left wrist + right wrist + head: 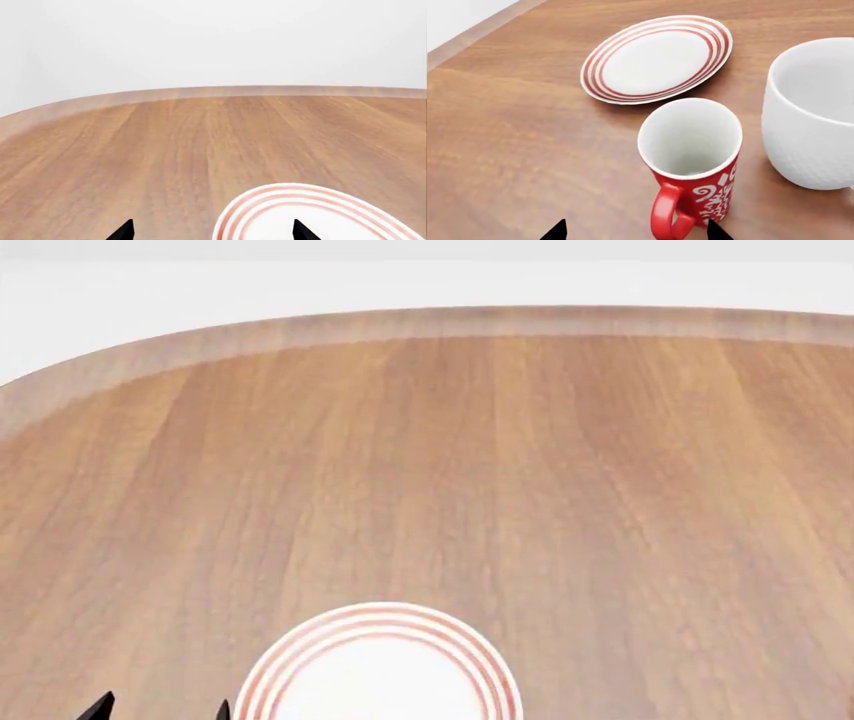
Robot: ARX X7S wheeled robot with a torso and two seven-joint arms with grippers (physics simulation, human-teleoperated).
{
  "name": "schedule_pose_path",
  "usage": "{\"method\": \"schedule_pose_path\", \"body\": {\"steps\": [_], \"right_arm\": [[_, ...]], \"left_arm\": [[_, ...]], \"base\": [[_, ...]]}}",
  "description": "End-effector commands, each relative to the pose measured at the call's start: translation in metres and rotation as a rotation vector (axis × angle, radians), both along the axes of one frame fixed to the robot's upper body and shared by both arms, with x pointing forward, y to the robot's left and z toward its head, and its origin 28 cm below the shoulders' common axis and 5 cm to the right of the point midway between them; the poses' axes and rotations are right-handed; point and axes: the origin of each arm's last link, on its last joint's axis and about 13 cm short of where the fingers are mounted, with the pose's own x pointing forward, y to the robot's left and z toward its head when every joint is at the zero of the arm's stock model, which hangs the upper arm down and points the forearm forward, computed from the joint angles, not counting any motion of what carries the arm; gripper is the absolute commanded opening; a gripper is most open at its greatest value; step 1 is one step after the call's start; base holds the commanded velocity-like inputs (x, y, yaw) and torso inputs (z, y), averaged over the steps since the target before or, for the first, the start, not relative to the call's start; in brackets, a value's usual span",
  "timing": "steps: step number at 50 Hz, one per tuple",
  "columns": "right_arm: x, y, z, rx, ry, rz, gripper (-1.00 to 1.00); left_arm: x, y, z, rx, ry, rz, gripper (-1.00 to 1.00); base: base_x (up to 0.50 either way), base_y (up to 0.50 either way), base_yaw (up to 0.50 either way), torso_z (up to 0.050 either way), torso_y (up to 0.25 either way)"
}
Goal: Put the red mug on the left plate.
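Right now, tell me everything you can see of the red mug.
The red mug shows only in the right wrist view. It looks like glossy ceramic, red outside with a white swirly pattern, white and empty inside, with a red loop handle. It stands upright on the wooden table, between the red-striped plate and the white mug, touching neither.

a wooden table (534, 470) with a rounded edge carries everything. in the head view a red-ringed white plate (380, 670) lies flat at its near edge. in the right wrist view a like plate (657, 57) lies flat, with the red mug (694, 165) and a white mug (814, 120) upright, side by side, near it.
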Motion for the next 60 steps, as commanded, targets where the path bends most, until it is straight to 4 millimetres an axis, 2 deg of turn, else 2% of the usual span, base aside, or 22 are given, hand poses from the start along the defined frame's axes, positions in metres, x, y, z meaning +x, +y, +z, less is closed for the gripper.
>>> {"method": "schedule_pose_path", "body": {"steps": [1,60], "right_arm": [[0.005,-0.002,-0.002,0.012,0.020,-0.015,1.00],[0.021,-0.013,-0.011,0.041,0.074,-0.054,1.00]], "left_arm": [[0.000,0.000,0.000,-0.002,0.000,0.000,1.00],[0.000,0.001,0.000,-0.005,0.001,-0.005,1.00]], "base": [[0.00,0.00,0.00,0.000,0.000],[0.00,0.00,0.00,0.000,0.000]]}}
